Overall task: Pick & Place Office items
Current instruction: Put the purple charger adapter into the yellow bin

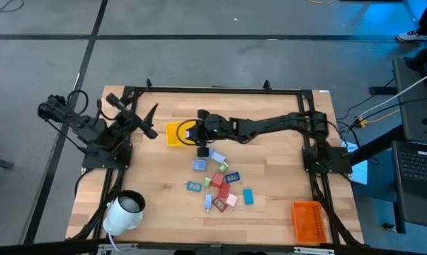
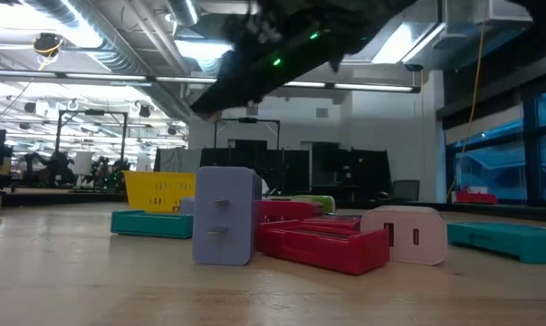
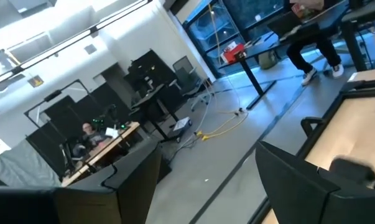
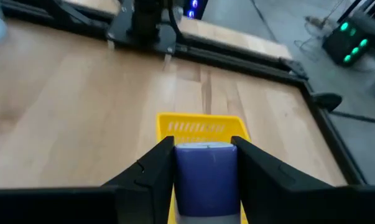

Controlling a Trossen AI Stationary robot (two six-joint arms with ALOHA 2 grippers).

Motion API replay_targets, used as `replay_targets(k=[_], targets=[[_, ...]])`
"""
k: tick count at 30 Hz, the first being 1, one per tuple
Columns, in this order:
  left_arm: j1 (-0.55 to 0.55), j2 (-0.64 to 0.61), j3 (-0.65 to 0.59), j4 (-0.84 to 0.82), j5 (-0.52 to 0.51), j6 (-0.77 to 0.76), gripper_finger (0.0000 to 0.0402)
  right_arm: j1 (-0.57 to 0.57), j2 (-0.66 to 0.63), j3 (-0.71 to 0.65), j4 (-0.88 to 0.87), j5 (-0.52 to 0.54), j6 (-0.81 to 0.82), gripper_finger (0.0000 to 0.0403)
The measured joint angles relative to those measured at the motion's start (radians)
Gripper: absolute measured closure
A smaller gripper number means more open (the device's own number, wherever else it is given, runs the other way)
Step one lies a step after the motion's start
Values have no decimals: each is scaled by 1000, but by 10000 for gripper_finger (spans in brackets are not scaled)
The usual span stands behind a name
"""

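Note:
My right gripper (image 1: 197, 134) (image 4: 204, 149) reaches across from the right and stands over the yellow ribbed tray (image 1: 175, 134) (image 4: 199, 127), shut on a light blue office piece (image 4: 206, 177). The other office pieces (image 1: 217, 180), in blue, teal, red and pink, lie scattered flat on the wood nearer the table's near edge. In the low view one pale blue piece (image 2: 225, 215) stands on end among red pieces (image 2: 322, 237) and a pink one (image 2: 404, 234). My left gripper (image 1: 144, 117) (image 3: 206, 199) waits open at the table's left, raised and touching nothing. My right gripper pinches the light blue piece by its two opposite side faces (image 4: 182, 177), one finger (image 4: 153, 177) on each side. The fingers slant in from the table's right, pointing left and down. The piece is lifted clear, above the yellow tray's edge.
An orange ribbed tray (image 1: 306, 218) sits at the near right corner and a white roll with a dark hollow (image 1: 124, 211) at the near left. A black frame (image 1: 213, 90) borders the table. Bare wood lies between the left arm and the pile.

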Motion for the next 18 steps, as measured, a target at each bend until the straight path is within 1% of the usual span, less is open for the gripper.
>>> replay_targets(k=[4, 7, 10, 12, 16, 18], targets=[[-6, 1, 0, -14, -7, 6, 141, -21, 94, 118, -69, -21, 3, 251], [-22, 5, 0, -25, -23, 12, 141, -36, 140, 171, -129, -22, 5, 254], [-38, 3, 0, -23, -37, 16, 141, -57, 156, 182, -132, -30, 29, 254], [-46, 3, 0, -23, -42, 18, 141, -69, 156, 182, -132, -28, 42, 248], [-65, 4, 0, -24, -47, 24, 141, -83, 156, 183, -120, 13, 46, 219], [-75, 4, 0, -23, -47, 23, 141, -91, 156, 183, -116, 4, 57, 204]])
